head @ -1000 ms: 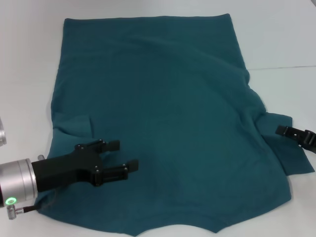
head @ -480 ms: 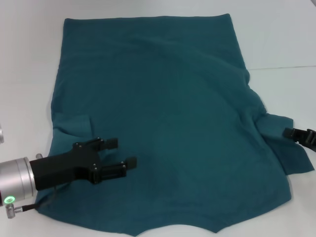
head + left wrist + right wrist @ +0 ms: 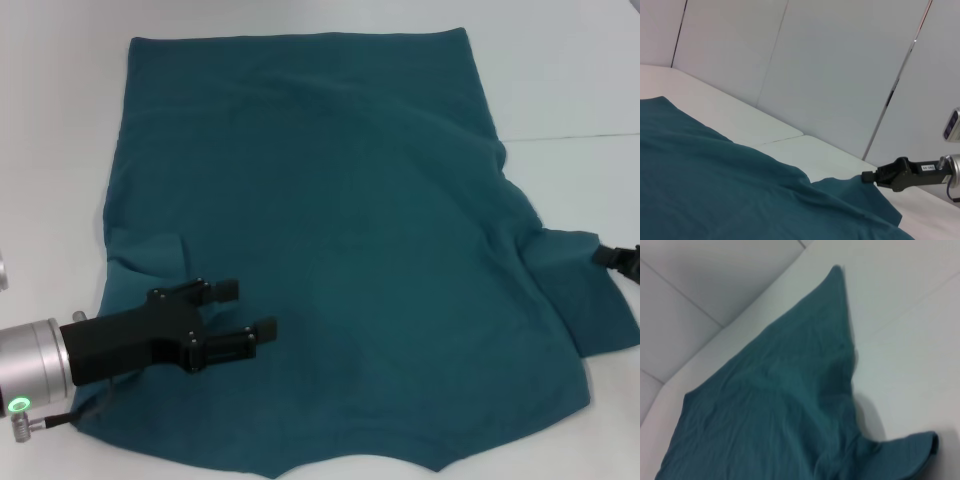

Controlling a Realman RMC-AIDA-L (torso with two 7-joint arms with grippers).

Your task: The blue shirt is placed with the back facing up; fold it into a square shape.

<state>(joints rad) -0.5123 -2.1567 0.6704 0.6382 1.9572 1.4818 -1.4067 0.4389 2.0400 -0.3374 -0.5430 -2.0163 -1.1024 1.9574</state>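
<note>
Here, a white table (image 3: 560, 60) fills the scene, and almost all of it is covered by the blue shirt (image 3: 330, 240), a plain dark teal short-sleeved garment of soft matte knit with no print, lying mostly spread flat, with its left sleeve folded in. Its long axis runs away from the robot: the straight hem lies at the far edge, the neckline curve sits at the near edge, and only the right sleeve sticks out, while the left sleeve lies folded in over the body. The cloth is mostly smooth, with shallow wrinkles fanning from the right shoulder and a small tuck by the left sleeve. The left gripper (image 3: 245, 315), black on a silver wrist, hovers low over the near-left part of the shirt, beside the left sleeve, with its fingers spread apart and nothing between them; they point toward the middle of the cloth. The right gripper (image 3: 875, 176) is at the right edge of the table, right at the tip of the right sleeve (image 3: 590, 290); it is closed on the sleeve. The right wrist view shows that sleeve curling up slightly at its end. Only the left sleeve appears to have been folded in, so the task looks to be at its start. Each arm is nearest its own sleeve, so the likely next fold brings the right sleeve inward across the body.
</note>
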